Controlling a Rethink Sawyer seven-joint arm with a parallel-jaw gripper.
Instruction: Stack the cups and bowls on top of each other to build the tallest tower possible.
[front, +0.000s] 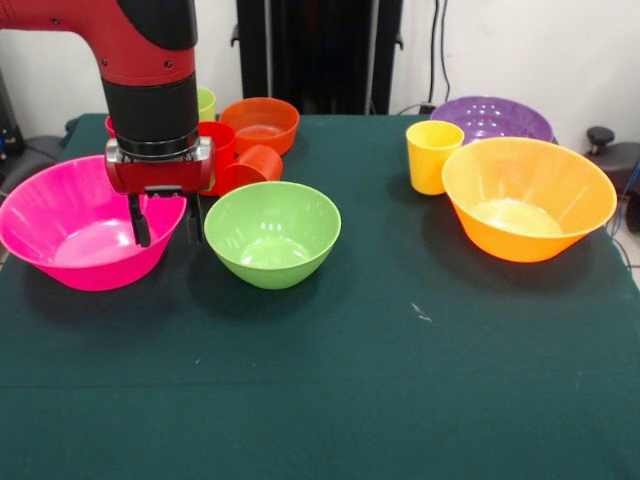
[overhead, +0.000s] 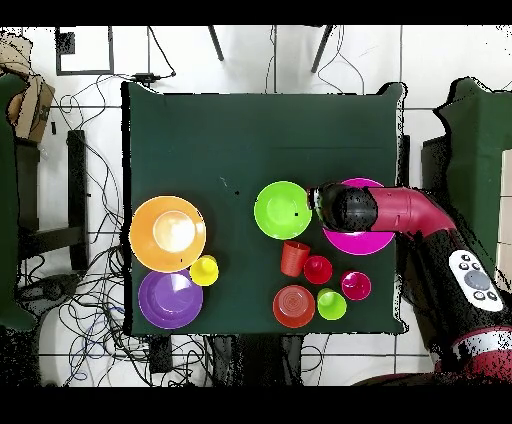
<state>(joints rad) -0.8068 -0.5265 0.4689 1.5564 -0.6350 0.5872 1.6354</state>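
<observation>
Desk (front: 400, 400): flat top under dark green felt-like cloth, matte.

Arm: red and black glossy casing, cylindrical wrist. Gripper (front: 163, 222) hangs at the near-right rim of the pink bowl (front: 60, 240); its two thin black jaws stand fully open, one inside the rim and one outside, gripping nothing that can be seen.

Bowls, glossy plastic:
- Pink, large, flared, standing alone on the cloth.
- Green bowl (front: 272, 232), medium, round-sided, just beside the pink one, not nested.
- Orange-yellow bowl (front: 528, 198), large, flared, well apart at the other side.
- Purple bowl (front: 492, 117), wide, shallow, behind the orange-yellow one.
- Orange-red bowl (front: 260, 124), small, at the far edge.

Cups, small tapered tumblers, glossy:
- Yellow cup (front: 433, 156), upright, between the purple and orange-yellow bowls.
- Orange cup (front: 250, 167), lying on its side behind the green bowl.
- Red cup (overhead: 318, 269), lime green cup (overhead: 331, 304) and crimson cup (overhead: 355, 285), upright, clustered near the orange-red bowl.

No tower stands; nothing is stacked.
</observation>
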